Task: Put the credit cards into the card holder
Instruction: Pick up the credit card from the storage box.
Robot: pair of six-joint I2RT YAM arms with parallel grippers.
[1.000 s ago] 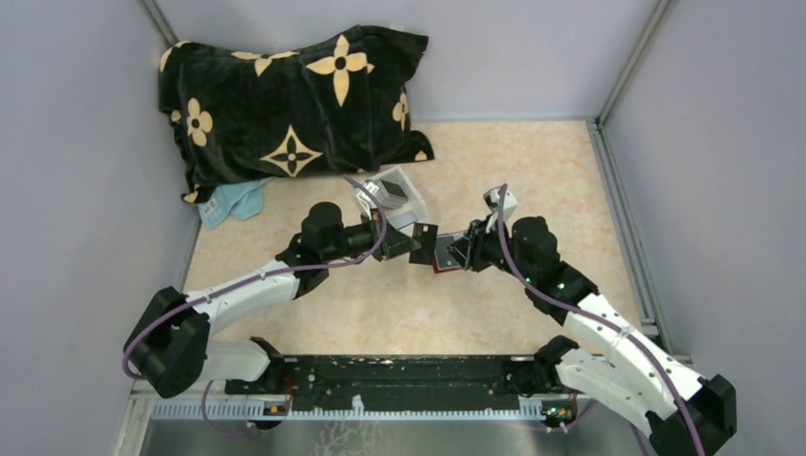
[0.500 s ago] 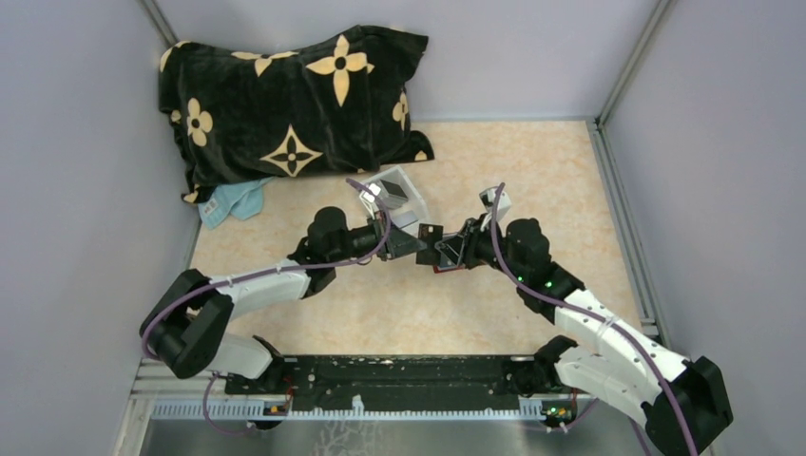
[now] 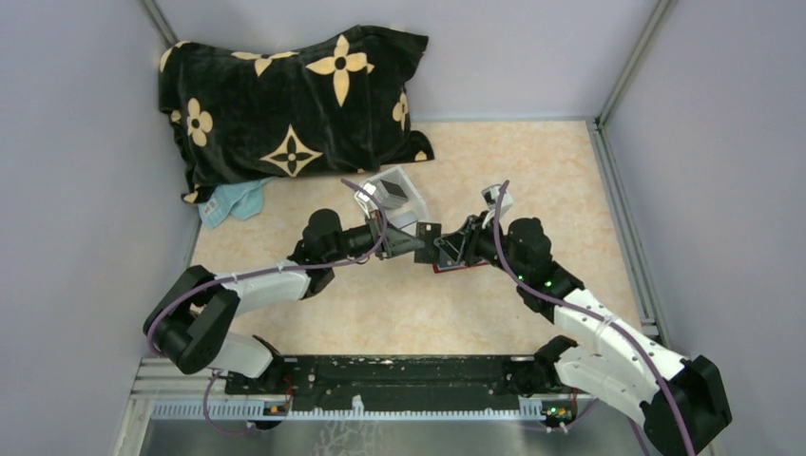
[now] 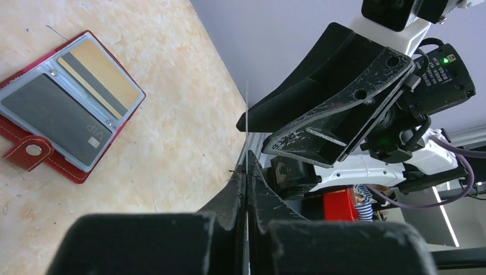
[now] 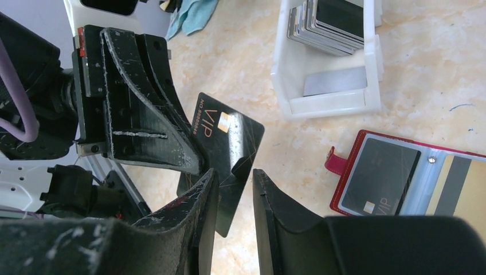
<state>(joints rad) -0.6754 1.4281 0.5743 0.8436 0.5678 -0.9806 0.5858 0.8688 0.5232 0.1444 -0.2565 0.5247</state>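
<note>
Black and glossy, the VIP credit card [image 5: 224, 134] hangs in the air between the 2 arms, above the beige worktop [image 5: 435, 97]. The left pincer [image 4: 247, 172] is clamped on 1 end of it. The right pincer [image 5: 234, 177] has its jaws apart, with the card's free corner in the gap and neither finger visibly pressing on it.

This reads as a mid-air hand-over. To do it well, the right pincer should close squarely on the flat faces, well in from the corner, before the left lets go; otherwise the thin card may twist or drop. The grip should leave 1 long edge clear, since that edge must lead into a slot.

The red-edged card holder [image 5: 337, 162] lies open on the worktop close by, with 1 dark card and 1 tan card already in its pockets. Whether a pocket is free cannot be told. More cards [image 5: 326, 28] stand stacked in the white tray [image 5: 329, 103] beyond.
</note>
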